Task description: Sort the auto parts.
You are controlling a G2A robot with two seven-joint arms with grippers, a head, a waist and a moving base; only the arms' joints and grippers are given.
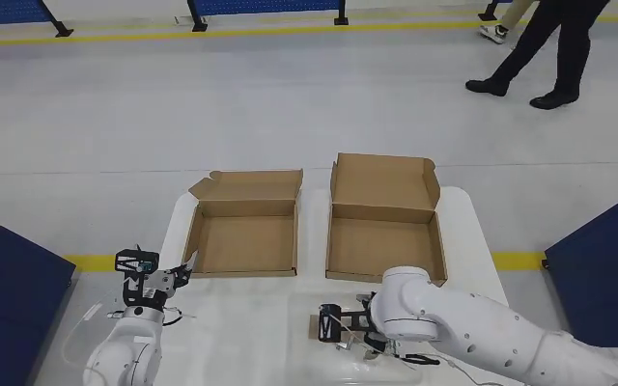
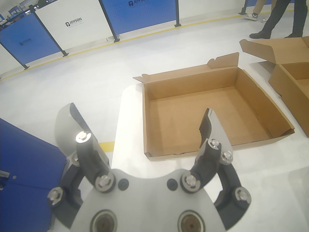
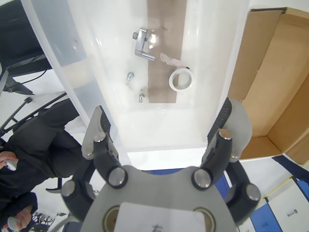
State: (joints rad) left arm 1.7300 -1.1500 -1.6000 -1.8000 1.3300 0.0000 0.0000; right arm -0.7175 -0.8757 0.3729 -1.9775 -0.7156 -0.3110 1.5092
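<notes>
Top view: Two open cardboard boxes are sitting side by side on the white table (image 1: 463, 207), the left box (image 1: 241, 241) and the right box (image 1: 381, 246). Both are showing bare floors. The left gripper (image 1: 164, 268) is hanging off the table's near left corner, just short of the left box. The right gripper (image 1: 328, 323) is hovering over a clear bin (image 1: 304, 347) at the near edge.

Left wrist view: The left gripper (image 2: 140, 108) is holding its fingers wide apart with nothing between them. It is facing the left box (image 2: 193, 83), which is carrying no parts. A corner of the right box (image 2: 292, 78) is showing beyond it.

Right wrist view: The right gripper (image 3: 164, 106) is likewise spread, gripping nothing, and is looking down into the clear bin (image 3: 72, 92). Lying on the bin floor are a metal bracket (image 3: 142, 45), a ring (image 3: 181, 79) resting partly on a brown tape strip (image 3: 166, 25), and two small bolts (image 3: 130, 76), all apart from one another. None is touching the fingers.

Assessment: Sorting is judged not yet begun. Every visible part is waiting in the bin, and both boxes are awaiting a first delivery. The right arm appears best placed for the opening pick.
</notes>
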